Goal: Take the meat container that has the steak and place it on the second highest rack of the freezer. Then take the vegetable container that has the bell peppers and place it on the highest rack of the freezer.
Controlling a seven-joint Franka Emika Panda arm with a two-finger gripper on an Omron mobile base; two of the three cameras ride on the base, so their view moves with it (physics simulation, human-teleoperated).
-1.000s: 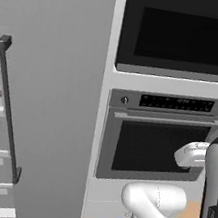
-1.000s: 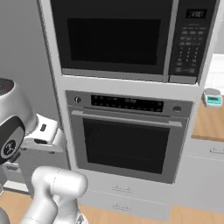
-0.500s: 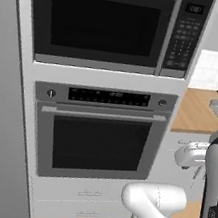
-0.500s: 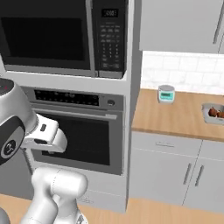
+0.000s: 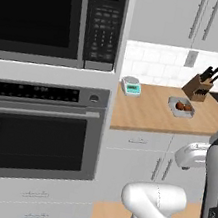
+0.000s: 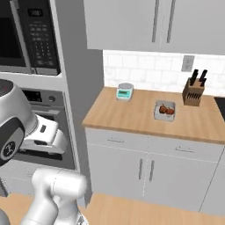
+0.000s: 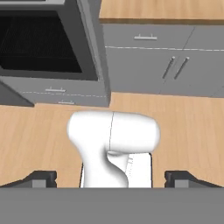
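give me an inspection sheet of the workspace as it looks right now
surface: wooden counter right of the oven column, cabinets below.
job's things: peppers lie in a grey container on the counter; steak and freezer nothing seen.
clutter: small scale near the backsplash; knife block at the far right.
gripper: gripper open, holding nothing, pointing down at the wooden floor.
cables: nothing seen.
surroundings: microwave above the oven, wall outlet, upper cabinets.
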